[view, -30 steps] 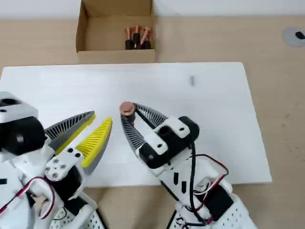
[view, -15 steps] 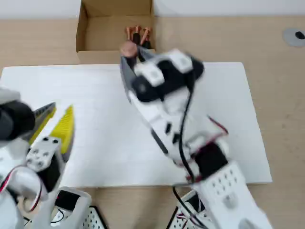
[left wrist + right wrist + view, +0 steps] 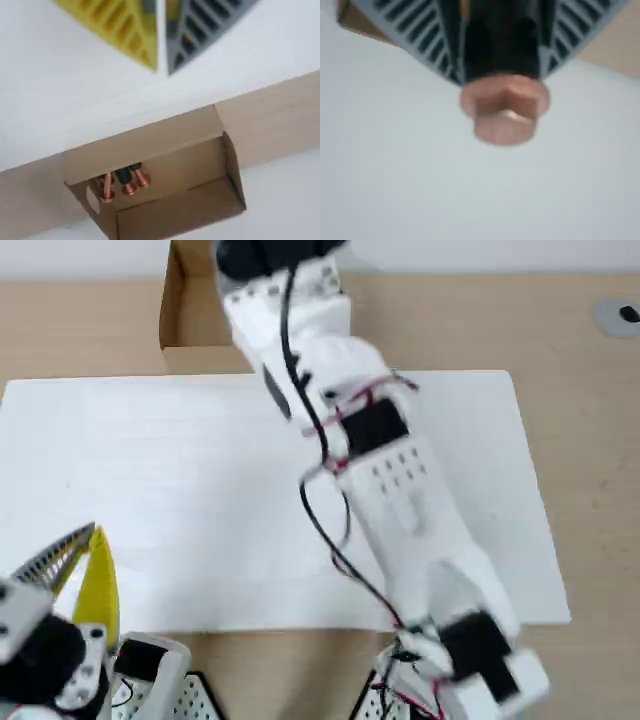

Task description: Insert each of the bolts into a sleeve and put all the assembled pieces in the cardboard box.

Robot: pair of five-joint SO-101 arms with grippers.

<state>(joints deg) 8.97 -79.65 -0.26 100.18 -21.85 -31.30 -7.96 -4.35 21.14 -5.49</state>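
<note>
My right gripper (image 3: pixel 502 75) is shut on an assembled piece, a black sleeve (image 3: pixel 500 45) with the copper bolt head (image 3: pixel 505 107) sticking out past the fingertips. In the high view the right arm (image 3: pixel 345 400) stretches across the white mat (image 3: pixel 150 470) and covers most of the cardboard box (image 3: pixel 172 300) at the back. My left gripper (image 3: pixel 88 540) sits low at the front left corner of the mat, its yellow and grey fingers together with nothing between them. The left wrist view shows the box (image 3: pixel 170 200) with four assembled pieces (image 3: pixel 122 182) lying in one corner.
The box stands on the wooden table just behind the mat's far edge. A grey round fitting (image 3: pixel 618 315) lies at the back right. Both arm bases stand at the front edge. The mat's left half and right side are bare.
The right arm swung from the mat's middle out over the box, carrying the sleeve and bolt. The left arm drew back to the front left and its fingers came together.
</note>
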